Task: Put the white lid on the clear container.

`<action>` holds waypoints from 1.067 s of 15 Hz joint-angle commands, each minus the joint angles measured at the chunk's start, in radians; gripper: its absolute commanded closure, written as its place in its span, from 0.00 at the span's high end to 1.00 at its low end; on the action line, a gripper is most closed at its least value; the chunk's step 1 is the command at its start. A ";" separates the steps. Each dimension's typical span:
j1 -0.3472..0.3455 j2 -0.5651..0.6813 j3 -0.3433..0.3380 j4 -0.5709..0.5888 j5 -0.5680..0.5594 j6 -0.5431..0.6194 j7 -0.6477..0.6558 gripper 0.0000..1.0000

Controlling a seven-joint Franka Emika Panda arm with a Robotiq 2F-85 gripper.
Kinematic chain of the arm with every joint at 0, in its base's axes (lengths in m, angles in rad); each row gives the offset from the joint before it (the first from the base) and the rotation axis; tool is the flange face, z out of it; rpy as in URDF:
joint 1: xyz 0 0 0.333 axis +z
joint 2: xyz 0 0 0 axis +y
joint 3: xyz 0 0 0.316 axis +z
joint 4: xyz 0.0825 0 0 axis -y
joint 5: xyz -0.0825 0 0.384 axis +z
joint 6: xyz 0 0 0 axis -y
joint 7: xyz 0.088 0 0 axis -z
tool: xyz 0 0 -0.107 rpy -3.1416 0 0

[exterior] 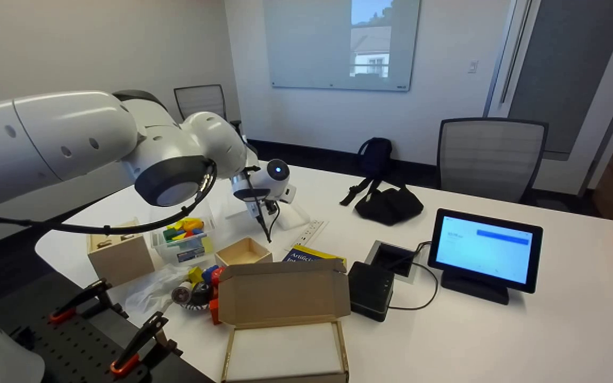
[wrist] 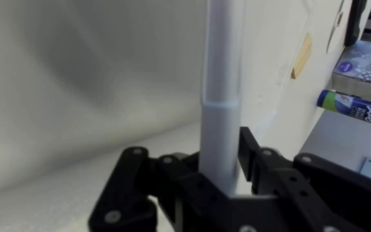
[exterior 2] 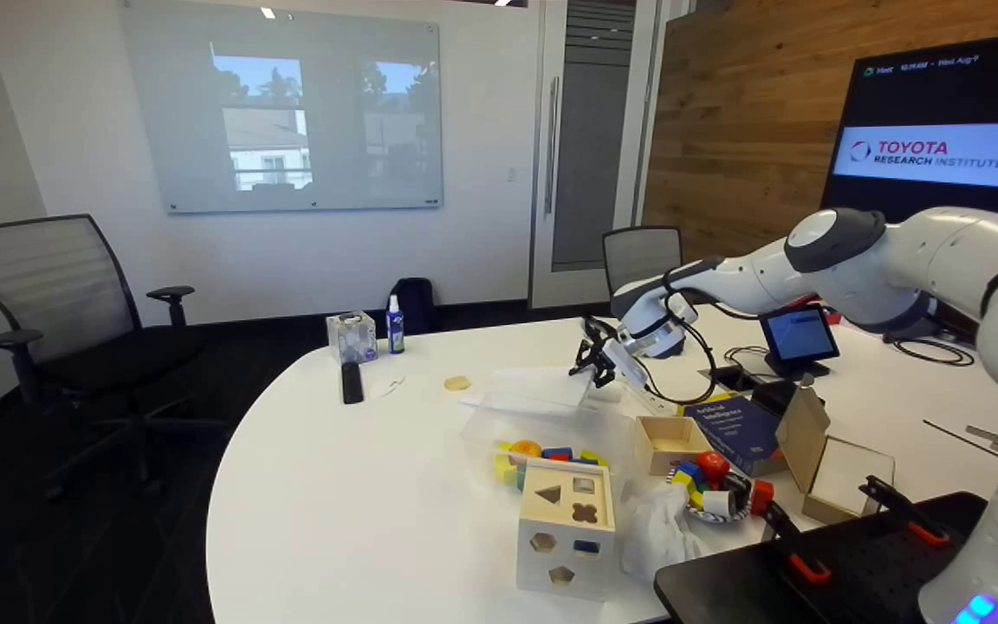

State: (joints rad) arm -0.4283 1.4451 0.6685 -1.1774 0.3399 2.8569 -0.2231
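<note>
The white lid (exterior 2: 542, 387) is a flat white sheet, tilted above the table just beyond the clear container. It also fills the upper left of the wrist view (wrist: 222, 129), edge-on between my fingers. My gripper (exterior 2: 592, 371) grips it near one edge; it also shows in the wrist view (wrist: 219, 156), with the lid covering part of the left finger. The clear container (exterior 2: 483, 440) stands uncovered on the table, with colourful toys inside; it also shows in an exterior view (exterior: 164, 249). In one exterior view the arm hides part of the lid and gripper.
A wooden shape box (exterior 2: 564, 529) stands against the container's near side. A small wooden box (exterior 2: 670, 442), a blue book (exterior 2: 733, 429), a bowl of toys (exterior 2: 720, 503) and a plastic bag (exterior 2: 662, 529) lie beside it. An open cardboard box (exterior: 285, 295) is nearer the robot.
</note>
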 commanded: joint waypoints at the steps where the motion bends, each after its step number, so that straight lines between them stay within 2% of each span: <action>1: -0.092 -0.024 0.119 -0.086 0.024 0.023 -0.075 0.00; 7: -0.242 -0.012 0.314 -0.235 0.026 0.025 -0.194 0.01; 13: -0.407 -0.003 0.479 -0.475 -0.002 0.049 -0.257 0.01; 16: -0.489 -0.002 0.534 -0.612 -0.024 0.060 -0.239 0.01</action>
State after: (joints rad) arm -0.8183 1.4468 1.1382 -1.6218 0.3312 2.8674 -0.4531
